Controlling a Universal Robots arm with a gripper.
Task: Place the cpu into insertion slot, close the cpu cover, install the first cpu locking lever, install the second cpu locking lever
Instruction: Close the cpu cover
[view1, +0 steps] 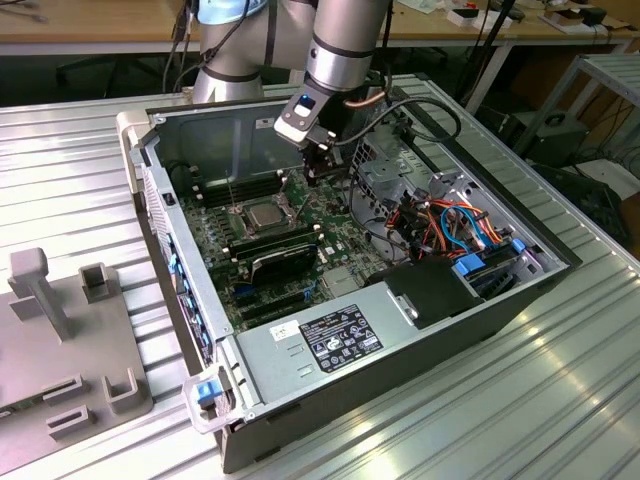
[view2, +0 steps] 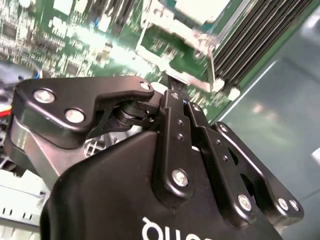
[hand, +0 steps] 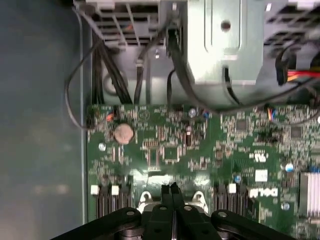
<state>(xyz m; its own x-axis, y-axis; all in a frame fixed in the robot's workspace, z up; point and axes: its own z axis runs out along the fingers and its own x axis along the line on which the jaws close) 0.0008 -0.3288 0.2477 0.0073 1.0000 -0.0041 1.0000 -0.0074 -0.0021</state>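
The arm (view1: 345, 40) enters the exterior view from 12 o'clock and points straight down into the open computer case (view1: 420, 365). Its gripper (view1: 322, 172) hangs low over the green board (view1: 215, 245), at about 2 o'clock from the cpu (view1: 263, 213) and apart from it. In both wrist views the fingers (hand: 169, 196) are pressed together, with nothing between them (view2: 175, 95).

The cpu lies flat in the insertion slot (view1: 240, 224). A silvery frame, the cpu cover (view1: 287, 216), surrounds it, but I cannot tell whether it is locked down.

Inside the case:
- a long black block (view1: 285, 255) at 5 o'clock from the cpu
- a labelled power supply (view1: 320, 335) at the 6 o'clock wall
- orange and blue cables (view1: 450, 225) at 3 o'clock

The case stands on a ribbed metal table (view1: 540, 400).
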